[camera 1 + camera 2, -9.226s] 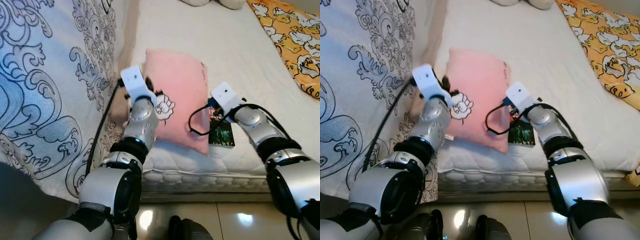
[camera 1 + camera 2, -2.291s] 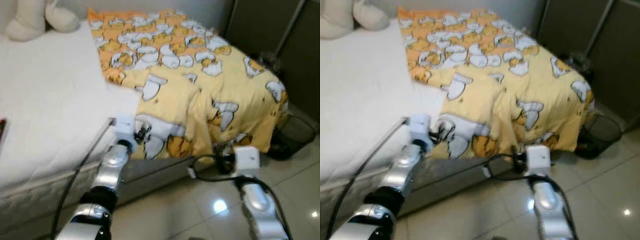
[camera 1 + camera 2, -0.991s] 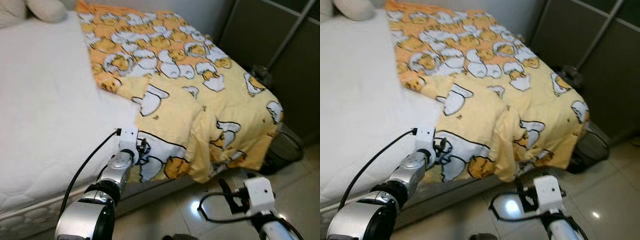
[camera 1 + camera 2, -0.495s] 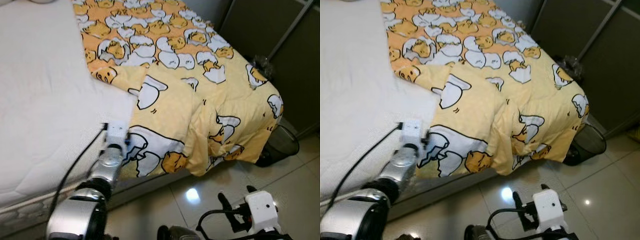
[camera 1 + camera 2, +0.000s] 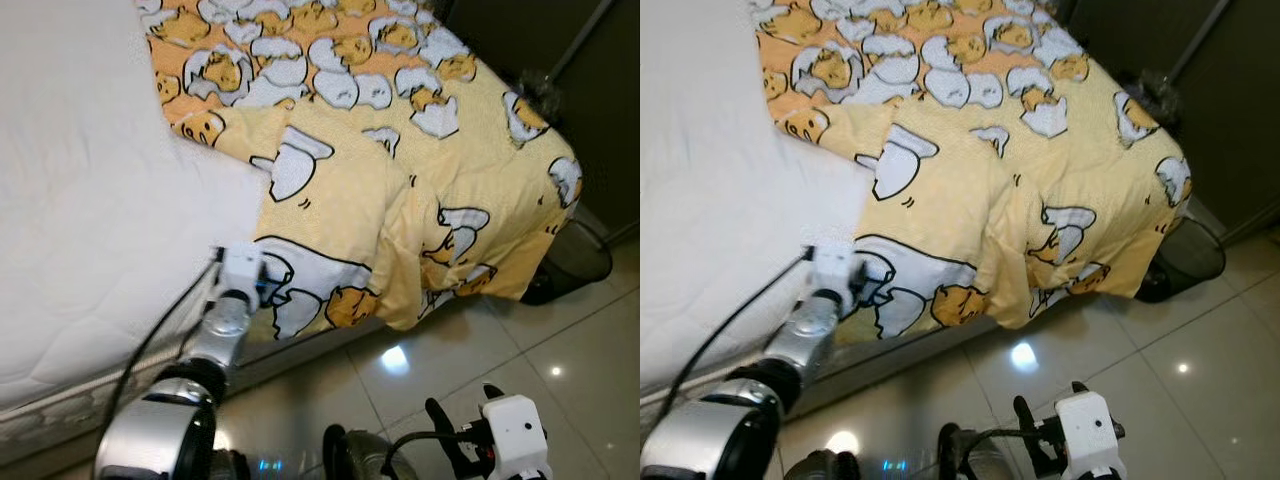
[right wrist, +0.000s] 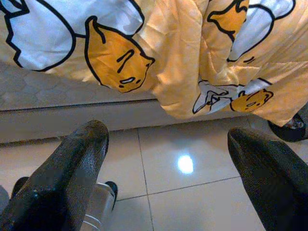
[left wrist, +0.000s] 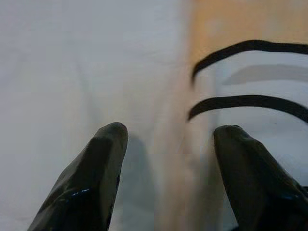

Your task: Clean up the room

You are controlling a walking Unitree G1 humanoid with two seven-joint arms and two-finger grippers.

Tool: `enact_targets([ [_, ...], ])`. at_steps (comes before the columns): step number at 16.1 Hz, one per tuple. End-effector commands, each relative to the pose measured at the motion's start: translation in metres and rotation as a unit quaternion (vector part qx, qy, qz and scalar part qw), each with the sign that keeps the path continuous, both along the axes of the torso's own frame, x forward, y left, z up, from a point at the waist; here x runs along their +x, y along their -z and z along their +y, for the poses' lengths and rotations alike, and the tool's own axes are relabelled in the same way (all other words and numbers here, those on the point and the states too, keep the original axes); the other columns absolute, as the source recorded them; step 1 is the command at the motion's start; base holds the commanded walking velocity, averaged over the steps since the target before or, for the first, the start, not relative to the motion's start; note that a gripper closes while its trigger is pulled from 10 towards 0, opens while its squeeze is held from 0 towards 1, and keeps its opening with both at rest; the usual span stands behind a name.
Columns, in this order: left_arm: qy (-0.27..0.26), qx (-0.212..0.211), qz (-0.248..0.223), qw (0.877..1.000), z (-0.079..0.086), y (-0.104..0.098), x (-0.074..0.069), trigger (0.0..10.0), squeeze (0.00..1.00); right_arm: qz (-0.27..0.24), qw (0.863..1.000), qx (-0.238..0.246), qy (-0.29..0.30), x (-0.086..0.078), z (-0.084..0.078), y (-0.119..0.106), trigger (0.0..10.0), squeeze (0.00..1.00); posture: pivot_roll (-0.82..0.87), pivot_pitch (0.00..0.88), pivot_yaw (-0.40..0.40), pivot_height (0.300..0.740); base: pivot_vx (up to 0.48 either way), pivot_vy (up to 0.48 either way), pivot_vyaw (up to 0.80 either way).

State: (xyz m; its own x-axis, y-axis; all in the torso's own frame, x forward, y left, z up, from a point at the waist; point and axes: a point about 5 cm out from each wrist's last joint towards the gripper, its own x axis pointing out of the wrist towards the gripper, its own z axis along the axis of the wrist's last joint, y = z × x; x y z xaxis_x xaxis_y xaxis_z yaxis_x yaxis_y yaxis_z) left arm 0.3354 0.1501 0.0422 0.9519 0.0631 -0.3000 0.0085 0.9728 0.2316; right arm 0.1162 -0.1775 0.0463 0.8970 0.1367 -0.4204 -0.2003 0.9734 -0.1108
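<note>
You are looking down at the bed, its bare white mattress (image 5: 90, 210) taking up the robot's left side of the head views. The yellow cartoon-print quilt (image 5: 400, 150) covers the far and right part of the bed and hangs over the near edge toward the floor, bunched into a thick fold near the corner. Beneath it lies a glossy beige tiled floor (image 5: 1200, 330) with bright light spots. A dark mesh wastebasket (image 5: 580, 262) stands on the tiles just beside the quilt's hanging corner, against dark cabinet doors (image 5: 1230, 110).

Your left arm reaches forward and down from the shoulder, forearm nearly straight, to the bed's edge. The left gripper (image 5: 268, 290) sits right where the quilt's border meets the mattress. In its wrist view the two black fingers (image 7: 96, 178) are spread apart, one over white mattress, the other over the quilt's print, with the border running between them and nothing pinched.

Your right arm is held low over the tiles, well apart from the bed. The right gripper (image 6: 163, 178) points at the draped quilt and the bed's side panel, its fingers (image 6: 67, 173) spread wide and holding nothing.
</note>
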Motion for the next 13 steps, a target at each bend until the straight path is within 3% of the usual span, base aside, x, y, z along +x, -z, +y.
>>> enact_targets([
  [1, 0.005, -0.009, 0.023, 1.0, -0.009, 0.003, 0.001, 10.0, 0.0, 0.016, 1.0, -0.009, 0.013, -0.012, -0.003, 0.001, 10.0, 0.0, -0.31, 0.24, -0.087, 0.74, 0.0, 0.0, 0.0],
  [3, 0.01, -0.019, 0.036, 0.999, -0.013, 0.005, 0.0, 10.0, 0.0, 0.023, 1.0, -0.01, 0.017, -0.017, -0.003, 0.002, 10.0, 0.0, -0.32, 0.247, -0.078, 0.74, 0.0, 0.0, 0.0],
  [4, 0.021, -0.049, 0.035, 0.998, -0.021, 0.003, 0.001, 10.0, 0.0, 0.027, 0.999, -0.009, 0.019, -0.02, -0.002, 0.003, 10.0, 0.0, -0.32, 0.248, -0.075, 0.74, 0.0, 0.0, 0.0],
  [8, 0.053, -0.052, 0.007, 0.997, -0.034, -0.003, 0.003, 10.0, 0.0, 0.027, 0.999, -0.009, 0.021, -0.02, -0.001, 0.003, 10.0, 0.0, -0.33, 0.228, -0.063, 0.74, 0.0, 0.0, 0.0],
  [10, 0.062, -0.041, 0.014, 0.997, -0.036, 0.003, -0.002, 10.0, 0.0, 0.029, 0.999, -0.012, 0.021, -0.019, -0.003, 0.004, 10.0, 0.0, -0.32, 0.221, -0.065, 0.74, 0.0, 0.0, 0.0],
  [12, 0.031, 0.021, -0.015, 0.999, -0.019, -0.003, 0.001, 10.0, 0.0, 0.029, 0.999, -0.016, 0.018, -0.016, -0.005, 0.006, 10.0, 0.0, -0.31, 0.208, -0.07, 0.74, 0.0, 0.0, 0.0],
  [13, 0.022, 0.032, -0.024, 0.999, -0.014, -0.005, 0.002, 10.0, 0.0, 0.029, 0.999, -0.017, 0.018, -0.016, -0.005, 0.006, 10.0, 0.0, -0.31, 0.207, -0.069, 0.74, 0.0, 0.0, 0.0],
])
